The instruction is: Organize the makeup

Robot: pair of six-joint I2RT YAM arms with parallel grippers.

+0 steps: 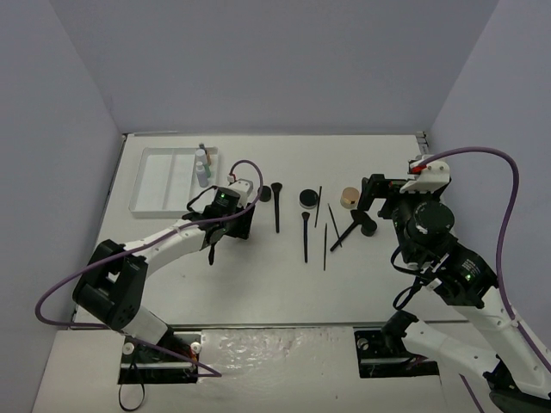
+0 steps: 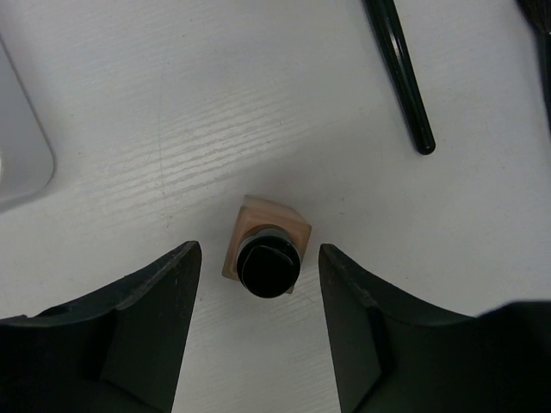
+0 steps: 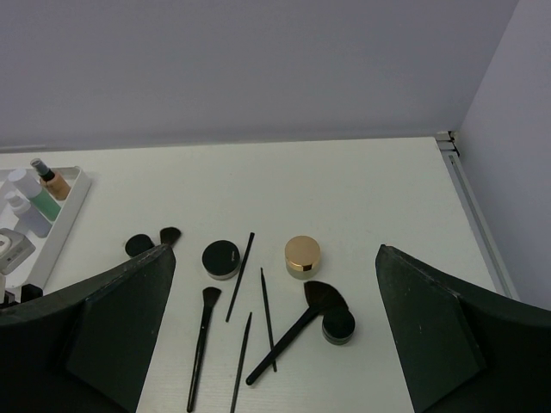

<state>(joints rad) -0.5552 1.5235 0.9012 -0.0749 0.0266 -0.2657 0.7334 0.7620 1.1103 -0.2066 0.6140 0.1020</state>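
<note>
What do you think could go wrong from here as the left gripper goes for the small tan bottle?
The tan bottle stands upright between the open jaws of the left gripper, slightly nearer one jaw and a little askew, so closing may nudge, twist or tip it. One end compartment of the tray already holds standing bottles, which a drop-off might knock over.

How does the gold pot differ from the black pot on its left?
The gold pot has a shiny gold lid, the black pot a black one. The gold pot's side is tan, the black pot's pale. A pencil lies nearer the black pot than the gold pot. Both are round, low, closed and upright.
</note>
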